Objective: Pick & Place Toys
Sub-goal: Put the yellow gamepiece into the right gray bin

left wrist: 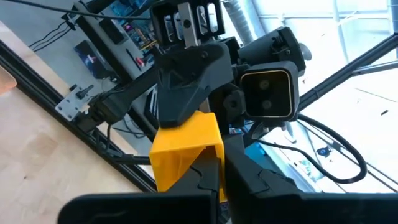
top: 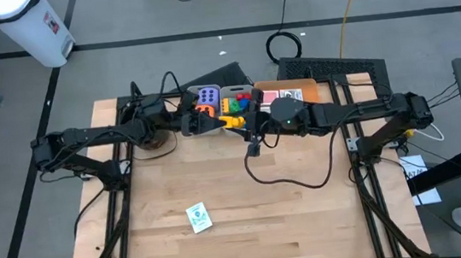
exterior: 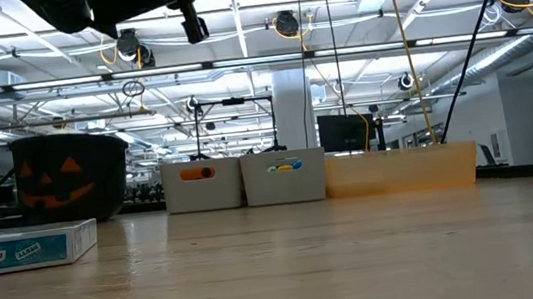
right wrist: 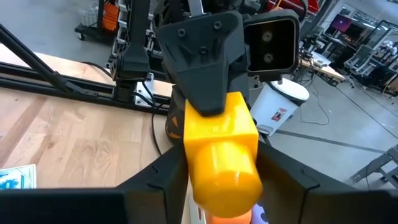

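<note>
A yellow brick point(top: 232, 121) hangs high over the far middle of the table, between my two grippers, which meet nose to nose. My left gripper point(left wrist: 217, 171) reaches in from the table's left and is shut on the brick point(left wrist: 186, 152). My right gripper point(right wrist: 221, 162) comes from the table's right, and the brick point(right wrist: 224, 149) sits between its two fingers. More toys lie in two grey bins point(top: 207, 97) point(top: 239, 101) behind the arms. A small printed box lies flat on the near part of the table. My left gripper pinches the yellow brick by one end point(left wrist: 208, 167) between its two fingers, level, from the table's left. The brick is lifted well clear of the table. My right gripper has a finger point(right wrist: 171, 171) against each side of the brick's other end point(right wrist: 189, 155), level, from the table's right. A round knob on the brick point(right wrist: 227, 177) points back between the fingers.
A flat orange tray point(top: 295, 92) with cards stands right of the bins at the far edge. A black pumpkin bucket point(exterior: 70, 177) stands at the far left under my left arm. A cable loops over the table's middle point(top: 291, 174).
</note>
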{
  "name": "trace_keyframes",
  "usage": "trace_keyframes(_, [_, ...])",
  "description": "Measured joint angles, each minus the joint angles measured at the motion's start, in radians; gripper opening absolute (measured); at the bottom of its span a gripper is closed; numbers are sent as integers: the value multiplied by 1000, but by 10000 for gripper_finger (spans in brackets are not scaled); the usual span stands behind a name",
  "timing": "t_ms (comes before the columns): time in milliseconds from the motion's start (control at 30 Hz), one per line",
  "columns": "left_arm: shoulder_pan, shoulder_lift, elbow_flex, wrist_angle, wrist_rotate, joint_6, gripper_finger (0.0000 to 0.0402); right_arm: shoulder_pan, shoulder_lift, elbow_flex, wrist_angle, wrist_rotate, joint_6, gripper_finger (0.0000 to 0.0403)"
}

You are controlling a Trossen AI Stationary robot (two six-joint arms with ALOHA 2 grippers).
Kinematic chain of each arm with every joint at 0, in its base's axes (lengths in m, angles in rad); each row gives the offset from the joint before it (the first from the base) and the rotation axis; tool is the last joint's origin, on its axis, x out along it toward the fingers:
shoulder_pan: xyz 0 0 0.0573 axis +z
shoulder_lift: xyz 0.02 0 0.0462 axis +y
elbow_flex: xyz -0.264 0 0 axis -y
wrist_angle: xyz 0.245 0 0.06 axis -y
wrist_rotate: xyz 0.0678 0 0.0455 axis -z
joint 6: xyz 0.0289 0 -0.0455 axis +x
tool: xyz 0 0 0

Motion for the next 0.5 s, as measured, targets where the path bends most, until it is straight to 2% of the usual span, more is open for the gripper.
trace_keyframes(267, [0, 0, 0, -2, 4, 0, 6, 2, 0, -1, 6, 0, -1, 146])
trace_keyframes(500, [0, 0, 0, -2, -22, -4, 25, 2, 0, -1, 8, 1, 1, 127])
